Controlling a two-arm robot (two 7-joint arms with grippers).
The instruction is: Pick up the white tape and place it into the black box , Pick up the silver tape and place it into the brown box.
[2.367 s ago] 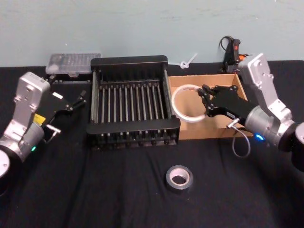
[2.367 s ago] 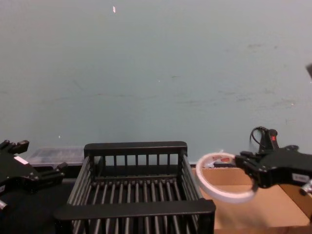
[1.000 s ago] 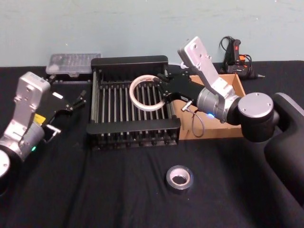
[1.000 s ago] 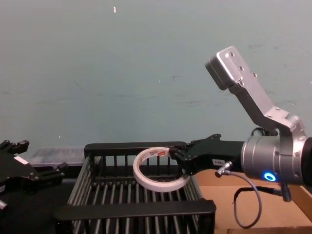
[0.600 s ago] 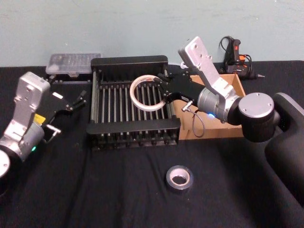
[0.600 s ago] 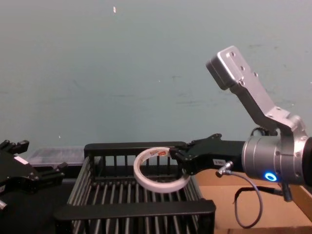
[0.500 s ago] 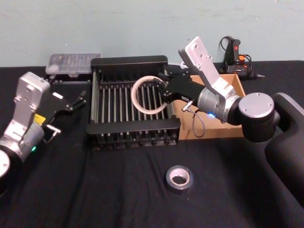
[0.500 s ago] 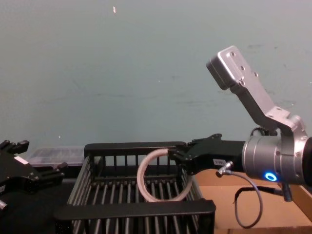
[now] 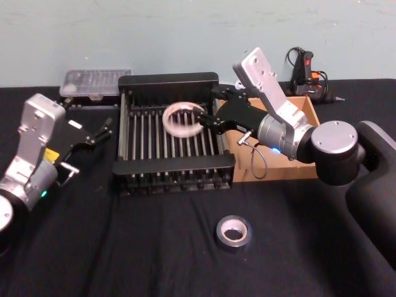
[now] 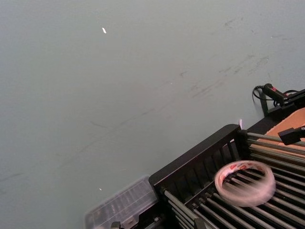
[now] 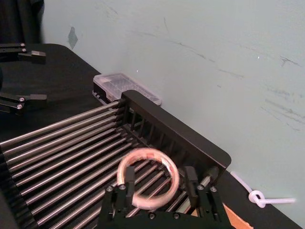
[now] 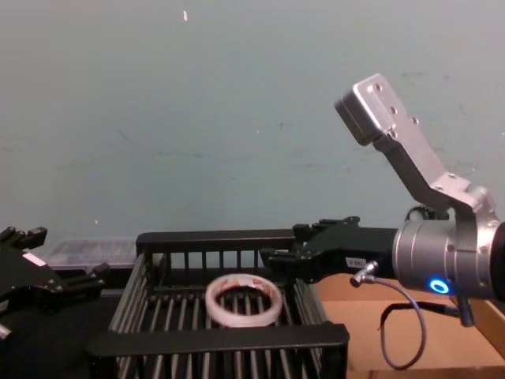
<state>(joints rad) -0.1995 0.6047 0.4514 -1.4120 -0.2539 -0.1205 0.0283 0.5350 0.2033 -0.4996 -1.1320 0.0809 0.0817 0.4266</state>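
The white tape (image 9: 181, 119) was seen inside the black box (image 9: 167, 79), just off the right gripper (image 9: 209, 111), jaws spread. The silver tape (image 9: 233, 231) was left flat, nearer that arm.

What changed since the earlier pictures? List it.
The right hand carried the white tape from over the brown box across to the black box, opened and let it drop inside. Left hand and silver tape stayed put.

White tape (image 9: 181, 120) with red-printed core, black box (image 9: 170, 79), grey-silver tape (image 9: 233, 231).
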